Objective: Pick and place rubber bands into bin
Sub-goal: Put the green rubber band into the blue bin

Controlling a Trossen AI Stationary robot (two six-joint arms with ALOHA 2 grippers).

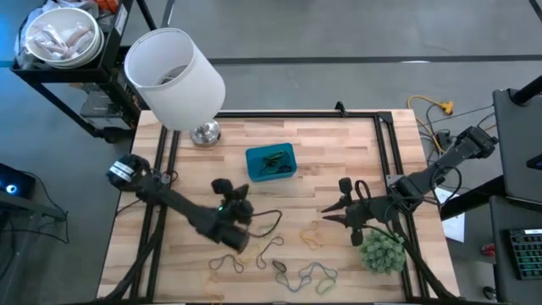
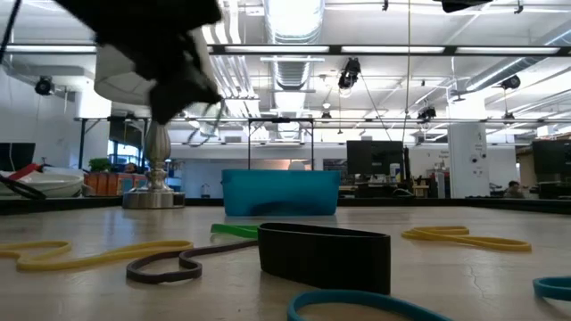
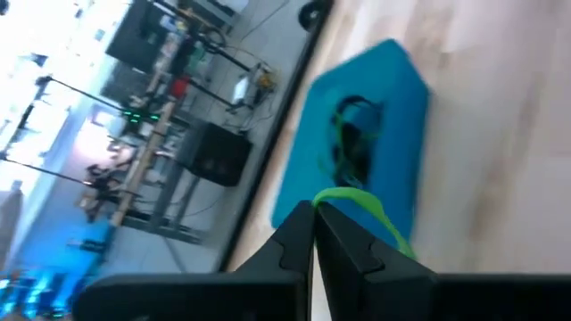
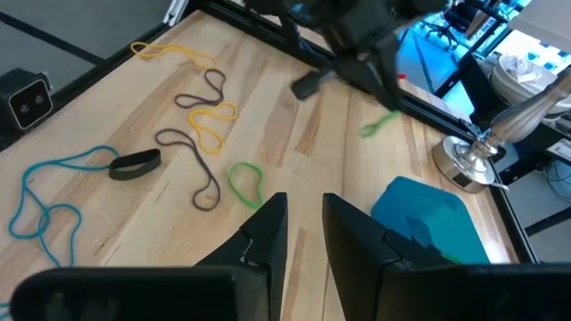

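— Right up close in the low view, what is lying there?

— Rubber bands (image 2: 324, 256) are lying flat on the table (image 1: 339, 161). That view is hiding how many there are. The high view is showing lots of them spread near the front edge.

— Where is the bin (image 1: 271, 163) sitting?

— It is sitting toward the back of the table, with dark and green bands inside. The high view and the left wrist view are looking down into it.

— What is the left gripper (image 3: 313, 212) doing?

— Its fingers are pressed together on a green band (image 3: 364, 207), up in the air near the bin.

— And the right gripper (image 4: 299, 209)?

— Its fingers are standing a bit apart, holding nothing, beside the plant ball (image 1: 383, 252).
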